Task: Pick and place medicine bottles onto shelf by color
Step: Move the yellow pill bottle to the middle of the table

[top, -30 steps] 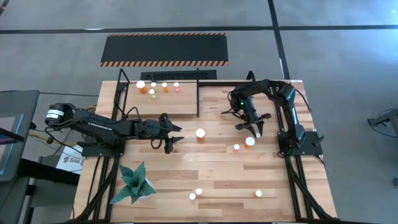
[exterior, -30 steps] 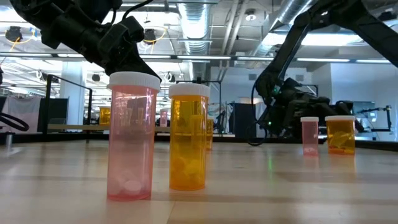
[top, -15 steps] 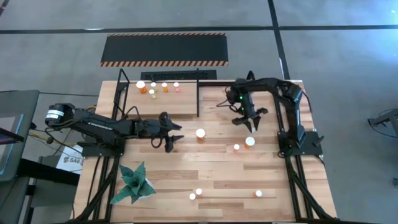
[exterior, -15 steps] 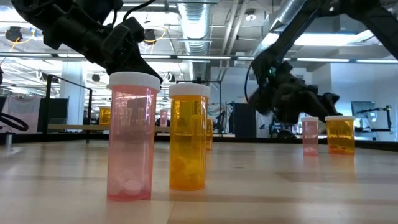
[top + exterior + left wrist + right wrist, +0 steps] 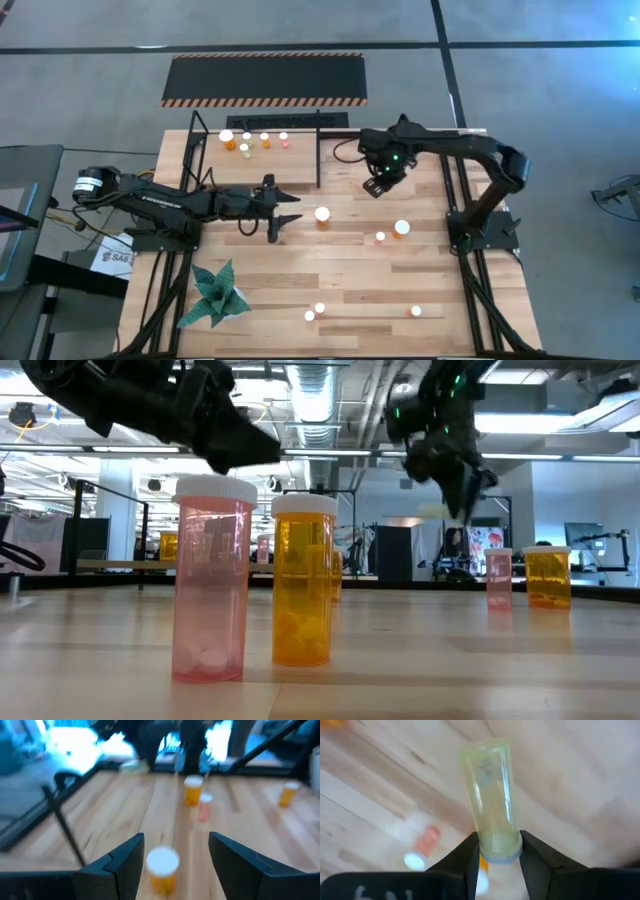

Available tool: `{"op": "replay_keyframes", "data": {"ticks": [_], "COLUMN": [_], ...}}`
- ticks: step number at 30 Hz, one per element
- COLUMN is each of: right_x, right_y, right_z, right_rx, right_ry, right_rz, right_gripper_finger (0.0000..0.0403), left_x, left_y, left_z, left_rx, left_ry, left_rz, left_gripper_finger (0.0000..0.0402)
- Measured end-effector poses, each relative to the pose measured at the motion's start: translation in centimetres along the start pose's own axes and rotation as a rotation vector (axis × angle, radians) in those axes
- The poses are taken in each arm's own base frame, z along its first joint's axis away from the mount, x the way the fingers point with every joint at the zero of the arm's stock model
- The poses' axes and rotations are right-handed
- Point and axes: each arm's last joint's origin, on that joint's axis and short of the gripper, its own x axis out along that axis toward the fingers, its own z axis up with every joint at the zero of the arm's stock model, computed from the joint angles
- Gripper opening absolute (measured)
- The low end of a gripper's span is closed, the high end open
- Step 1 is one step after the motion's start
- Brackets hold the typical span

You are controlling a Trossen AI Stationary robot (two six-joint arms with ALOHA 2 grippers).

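Observation:
My right gripper (image 5: pixel 377 186) hangs above the table's far middle, right of the shelf (image 5: pixel 290 172), shut on a pale yellow-green clear bottle (image 5: pixel 490 795). My left gripper (image 5: pixel 285 214) is open, well above the table's left middle. Its fingers point at an orange bottle with a white cap (image 5: pixel 322 215), which stands upright just beyond the fingertips in the left wrist view (image 5: pixel 161 867), untouched. Several small white-capped bottles (image 5: pixel 246 142) stand on the shelf's far left part. Two more bottles (image 5: pixel 402 228) stand on the table at the right. My right gripper pinches the pale bottle at its capped end (image 5: pixel 498 851) between its two fingers (image 5: pixel 470 855). The fingers lie across the bottle. The body reaches out beyond the fingertips, and the bottle is lifted clear of the table.
A pink bottle (image 5: pixel 210 585) and an orange one (image 5: pixel 303 580) stand upright near the table's near edge, another (image 5: pixel 416 311) to their right. A green paper plant (image 5: pixel 215 293) lies at the near left. A black panel with striped edges (image 5: pixel 265 78) lies beyond the table.
My right gripper has risen and gone toward the table's far edge and left, toward the shelf, away from the two bottles at the right. My left gripper has edged a little toward the orange bottle.

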Motion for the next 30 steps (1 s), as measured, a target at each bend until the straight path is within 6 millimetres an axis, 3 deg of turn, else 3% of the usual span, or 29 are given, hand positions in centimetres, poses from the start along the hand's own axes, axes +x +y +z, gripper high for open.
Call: {"op": "replay_keyframes", "data": {"ticks": [6,13,21,30], "right_x": [-2.4,-3.5,-3.8,-4.9], "right_y": [4.0,7.3,12.1,15.1], "right_z": [-1.5,-4.3,-5.2,-5.2], "right_rx": [-0.255,-0.534,-0.71,-0.805], "right_ry": [-0.337,-0.444,-0.692,-0.94], "right_rz": [0.005,0.03,0.121,0.229], "right_gripper_finger": [0.0136,0.014,0.0136,0.0138], "left_x": [-0.1,-0.1,-0.2,-0.5], "left_y": [-0.3,-0.8,-1.3,-2.3], "left_z": [1.0,1.8,2.9,4.1], "left_rx": [0.097,0.088,0.118,0.21], "left_ry": [-0.111,-0.213,-0.355,-0.581], "left_rz": [-0.096,-0.23,-0.226,-0.223], "left_gripper_finger": [0.021,0.021,0.021,0.021]}}
